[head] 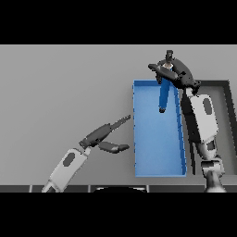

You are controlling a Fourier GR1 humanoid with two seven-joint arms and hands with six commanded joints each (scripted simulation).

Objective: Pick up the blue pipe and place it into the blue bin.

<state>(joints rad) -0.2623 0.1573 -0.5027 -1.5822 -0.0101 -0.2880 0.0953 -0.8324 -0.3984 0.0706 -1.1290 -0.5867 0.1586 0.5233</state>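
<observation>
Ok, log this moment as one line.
right hand: shut on blue pipe | pipe: above blue bin, far end | left hand: open, idle, left of bin

- Pipe (164, 96): blue, short, hanging roughly upright over the bin's far right part, its top seemingly pinched in the right hand (173, 71).
- Bin (155, 169): blue, open, rectangular, right of centre.

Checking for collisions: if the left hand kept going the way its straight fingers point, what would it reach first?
Probably the blue bin: the left hand points up and right at its near left wall; height is unclear.
</observation>
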